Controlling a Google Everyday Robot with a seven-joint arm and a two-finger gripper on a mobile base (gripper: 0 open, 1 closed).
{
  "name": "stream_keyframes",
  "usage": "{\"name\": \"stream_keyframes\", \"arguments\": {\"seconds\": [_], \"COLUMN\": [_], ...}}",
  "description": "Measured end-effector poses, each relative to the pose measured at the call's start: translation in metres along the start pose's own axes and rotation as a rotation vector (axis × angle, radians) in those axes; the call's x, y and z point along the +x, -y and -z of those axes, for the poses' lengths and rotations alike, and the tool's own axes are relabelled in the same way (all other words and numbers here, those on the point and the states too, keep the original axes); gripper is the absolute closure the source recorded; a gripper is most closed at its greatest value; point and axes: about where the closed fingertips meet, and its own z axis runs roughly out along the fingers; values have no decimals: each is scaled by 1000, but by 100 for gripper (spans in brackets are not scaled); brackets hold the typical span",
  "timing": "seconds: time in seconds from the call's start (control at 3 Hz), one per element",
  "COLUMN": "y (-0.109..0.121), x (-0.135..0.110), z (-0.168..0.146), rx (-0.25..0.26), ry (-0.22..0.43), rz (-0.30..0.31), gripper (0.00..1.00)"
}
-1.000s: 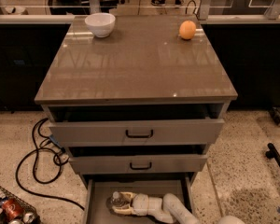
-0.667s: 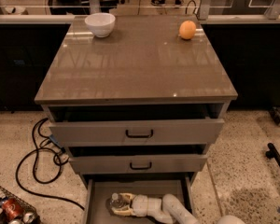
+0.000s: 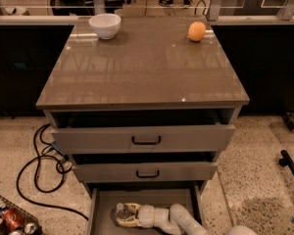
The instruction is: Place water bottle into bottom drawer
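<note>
The bottom drawer (image 3: pixel 174 199) of the grey cabinet is pulled out, showing its flat grey floor. The water bottle (image 3: pixel 121 212), clear with a white cap, lies low inside the drawer at its left side. My gripper (image 3: pixel 121 216) reaches into the drawer from the lower right on a white arm, and the bottle sits between its pale fingers.
Two upper drawers (image 3: pixel 147 140) with black handles stand slightly open. On the cabinet top are a white bowl (image 3: pixel 105 25) and an orange (image 3: pixel 196 31). A black cable (image 3: pixel 36 168) loops on the floor at left. A wire basket with a red can (image 3: pixel 11 219) is at bottom left.
</note>
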Motion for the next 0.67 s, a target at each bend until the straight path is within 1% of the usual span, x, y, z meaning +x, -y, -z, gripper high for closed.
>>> {"name": "stream_keyframes", "arguments": {"seconds": [0.67], "y": [-3], "x": [0], "z": [-4], "rx": [-6], "ry": [4], "rz": [-3], "gripper": [12]}}
